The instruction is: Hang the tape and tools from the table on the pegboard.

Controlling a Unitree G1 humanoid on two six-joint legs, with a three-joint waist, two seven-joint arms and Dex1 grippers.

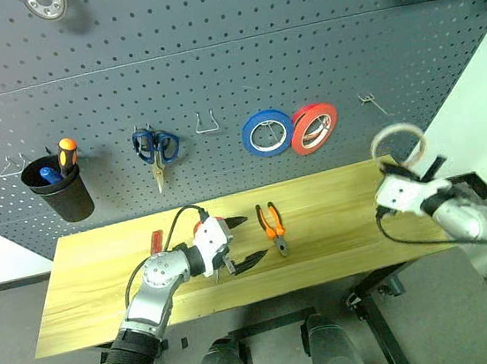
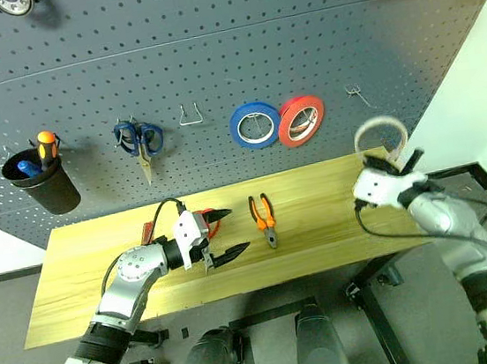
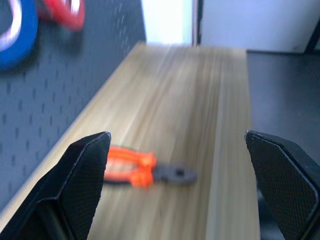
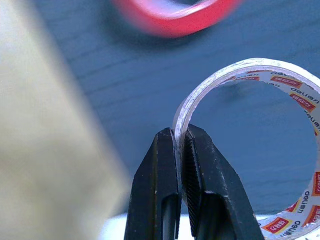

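My right gripper (image 1: 392, 165) is shut on the rim of the whitish tape (image 1: 397, 143), a thin ring held upright above the table's right end, in front of the pegboard (image 1: 210, 53). The wrist view shows its fingers (image 4: 165, 165) pinching the tape (image 4: 240, 70). Over the middle of the light wooden table (image 1: 340, 241) my left gripper (image 1: 239, 244) stands open with nothing in it. The orange-and-black pliers (image 1: 272, 226) lie just to its right and show between the fingers (image 3: 90, 170) as pliers (image 3: 145, 171). A red handle (image 1: 156, 243) lies behind my left forearm.
On the pegboard hang blue-handled scissors (image 1: 156, 150), a blue roll (image 1: 267, 132), a red roll (image 1: 314, 127) and a black cup (image 1: 60, 191) with an orange-handled screwdriver (image 1: 67, 153). One bare hook (image 1: 207, 122) sits between scissors and blue roll, another (image 1: 374, 102) right of the red roll.
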